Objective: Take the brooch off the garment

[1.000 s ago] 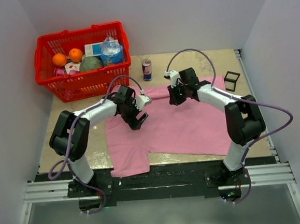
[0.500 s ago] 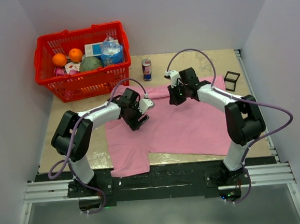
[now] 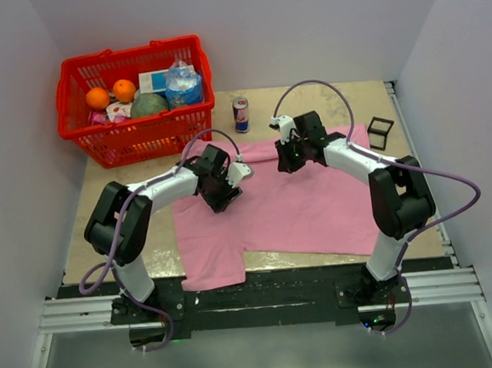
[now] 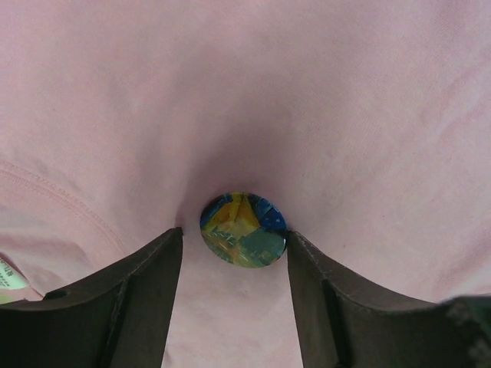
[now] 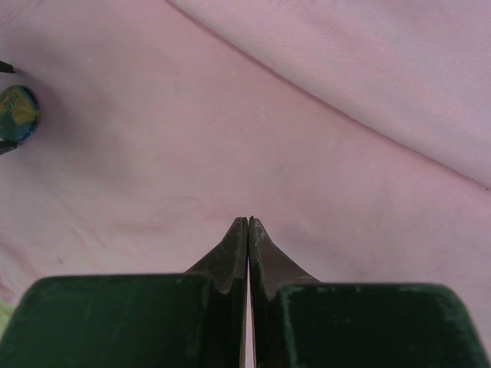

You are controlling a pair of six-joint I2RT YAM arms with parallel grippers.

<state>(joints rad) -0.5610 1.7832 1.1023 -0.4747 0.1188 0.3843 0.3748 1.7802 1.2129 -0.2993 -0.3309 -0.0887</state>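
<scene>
The pink garment [image 3: 307, 205] lies spread on the table and fills both wrist views [image 4: 307, 92] [image 5: 322, 138]. The brooch [image 4: 243, 229] is a small round disc with a blue, yellow and green pattern, pinned on the cloth. My left gripper [image 4: 235, 234] is open and low over the shirt, with one finger on each side of the brooch and the right finger at its edge. In the top view the left gripper [image 3: 219, 195] hides the brooch. My right gripper [image 5: 248, 220] is shut, its tips held above the cloth near the shirt's top edge [image 3: 288, 159]. The brooch also shows at the far left of the right wrist view [image 5: 17, 113].
A red basket [image 3: 140, 137] with fruit and packages stands at the back left. A drink can [image 3: 240, 114] stands behind the shirt. A small black open-frame cube [image 3: 380, 132] sits at the back right. A white garment label [image 4: 8, 276] shows at the left edge.
My left gripper has drawn back a little to the left and settled lower on the shirt. The right arm has not moved.
</scene>
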